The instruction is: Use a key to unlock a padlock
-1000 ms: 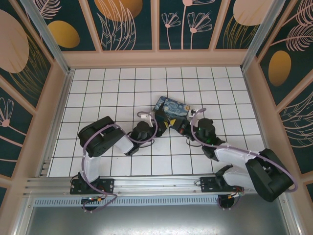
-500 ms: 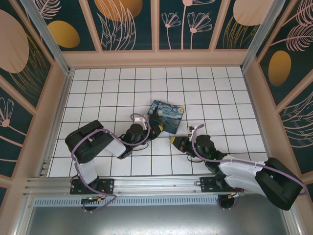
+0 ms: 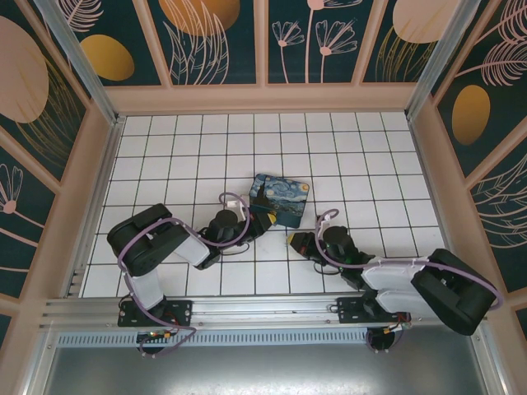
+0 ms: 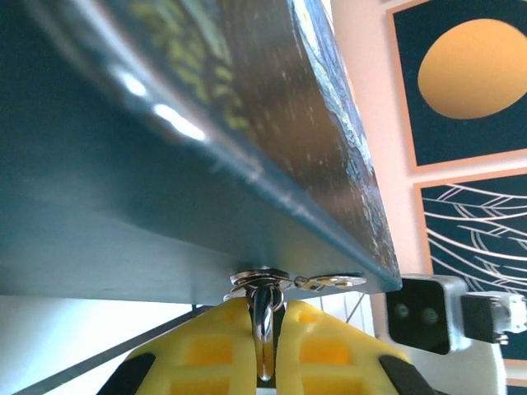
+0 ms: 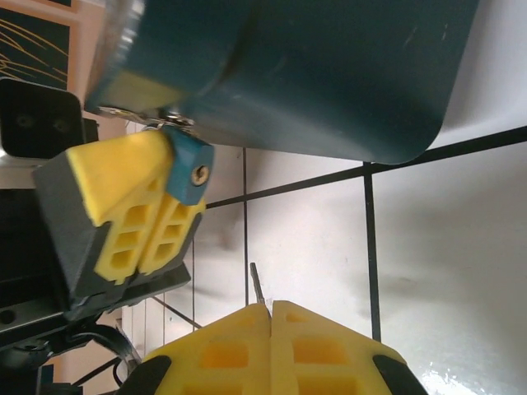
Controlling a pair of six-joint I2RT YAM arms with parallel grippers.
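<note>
My left gripper (image 4: 265, 306) is shut on the padlock (image 4: 263, 333), whose silvery metal part stands up between the yellow fingers with small rings hooked round it. From the right wrist, the padlock's blue end (image 5: 193, 171) with a brass keyhole sticks out of the left fingers (image 5: 123, 197). My right gripper (image 5: 268, 306) is shut on the key (image 5: 256, 284). The key's thin blade points toward the keyhole, with a gap of about one tile between them. From above, the left gripper (image 3: 257, 220) and right gripper (image 3: 296, 242) face each other.
The dark blue painted box (image 3: 278, 197) lies just beyond both grippers; its underside (image 4: 165, 206) hangs right over the padlock and its rounded corner (image 5: 329, 74) is above the key. The white tiled floor (image 3: 189, 156) is walled in by peach frames (image 3: 107, 148).
Over the last second both grippers have drawn back toward the near edge. The right one moved farther. The box has shifted slightly left.
</note>
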